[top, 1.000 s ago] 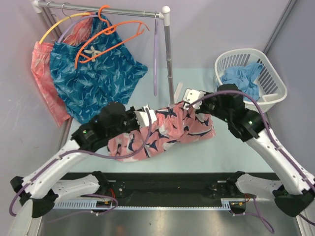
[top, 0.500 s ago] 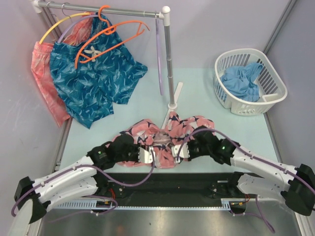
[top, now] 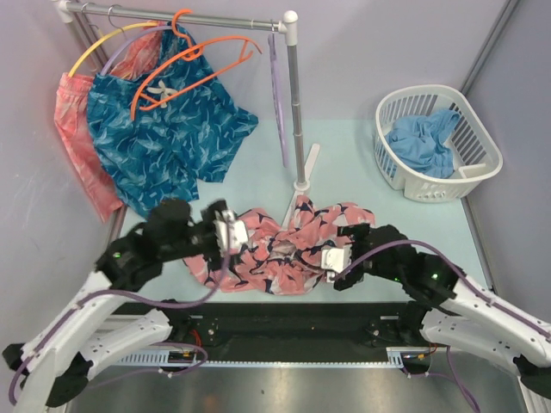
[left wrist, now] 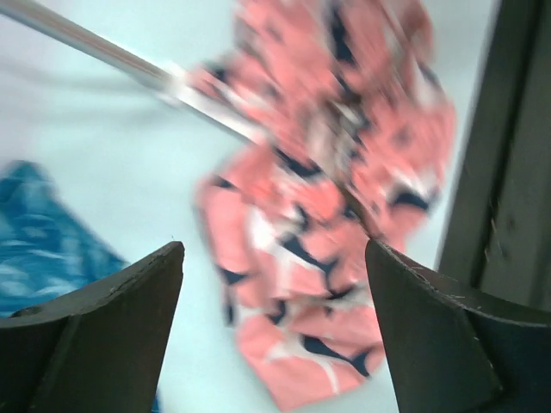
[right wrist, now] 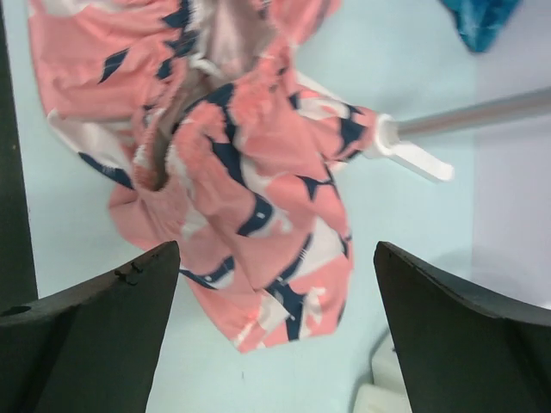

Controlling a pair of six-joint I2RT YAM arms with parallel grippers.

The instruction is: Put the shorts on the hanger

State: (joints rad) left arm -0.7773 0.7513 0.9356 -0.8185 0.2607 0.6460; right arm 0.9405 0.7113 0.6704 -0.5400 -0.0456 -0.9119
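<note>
Your shorts crumpled on the table toward 6 o'clock, left gripper at their 9 o'clock, right gripper at 4 o'clock, both spread wide and holding nothing, hanger on the rail at 11 o'clock.

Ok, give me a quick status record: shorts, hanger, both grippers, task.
shorts: crumpled heap on the table, near its front edge, between the two grippers
hanger: hooked on the rail, in front of the blue shorts, nothing hung on it
left gripper: open, facing the shorts, holding nothing
right gripper: open, facing the shorts, holding nothing
task: not done, shorts and hanger far apart
</note>
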